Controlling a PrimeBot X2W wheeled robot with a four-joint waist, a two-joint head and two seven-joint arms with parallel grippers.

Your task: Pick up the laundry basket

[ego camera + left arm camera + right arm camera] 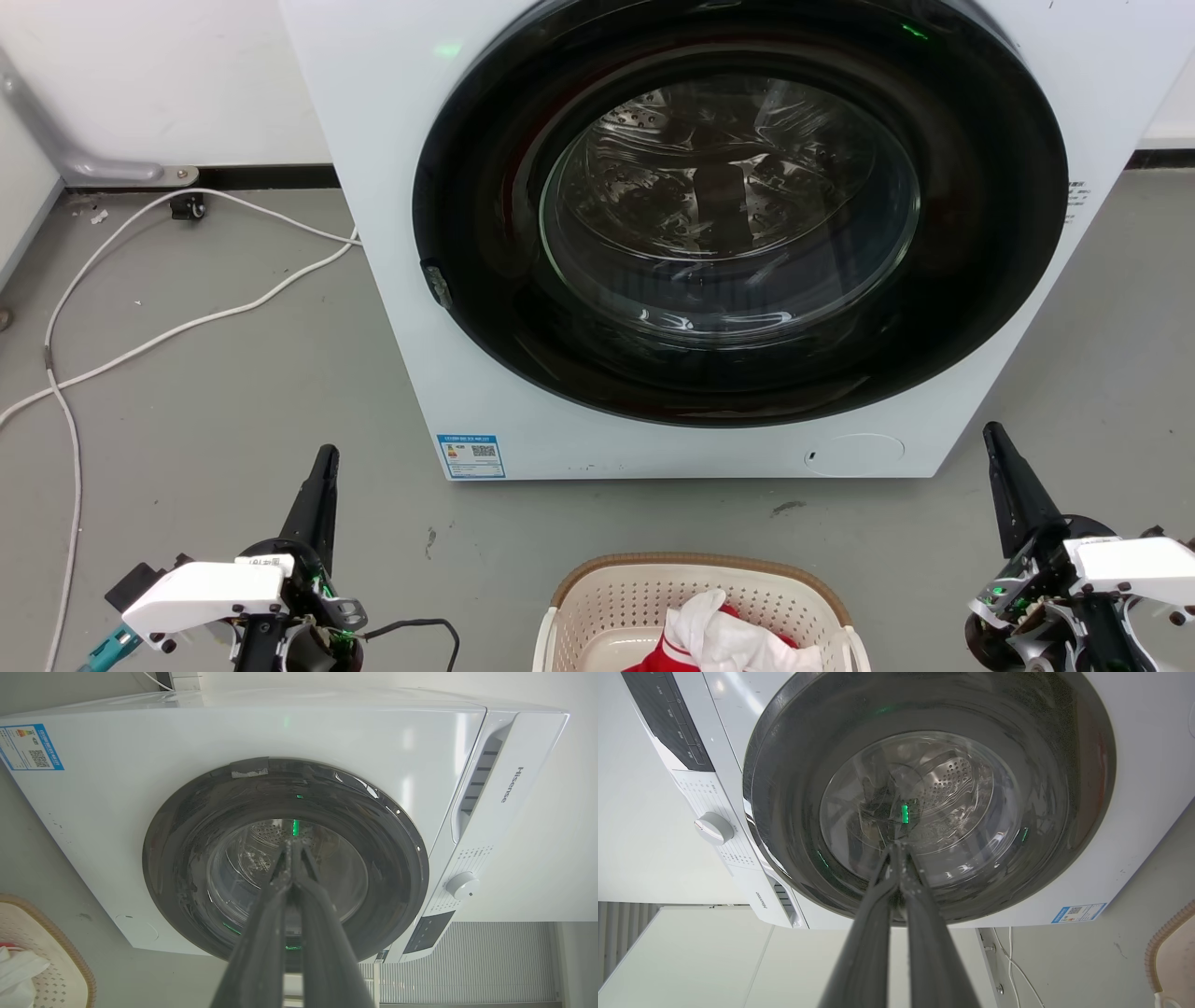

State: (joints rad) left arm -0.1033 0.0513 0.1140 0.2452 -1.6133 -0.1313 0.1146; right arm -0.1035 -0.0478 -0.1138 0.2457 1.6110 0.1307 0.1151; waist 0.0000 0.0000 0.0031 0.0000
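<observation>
The laundry basket point(597, 597) sits on the floor at the bottom centre of the head view, cream with small holes and a brown rim, holding red and white cloth point(724, 639). Its rim also shows in the left wrist view as the basket point(65, 947) and at the right edge of the right wrist view as the basket point(1164, 938). My left gripper point(326, 455) is shut and empty, left of the basket and above the floor. My right gripper point(991, 431) is shut and empty, right of the basket. Both point toward the washer. Neither touches the basket.
A white front-loading washer point(401, 280) with a closed dark round door point(738, 215) stands right behind the basket. White cables point(187, 322) lie on the grey floor at the left. Bare floor lies between the basket and each gripper.
</observation>
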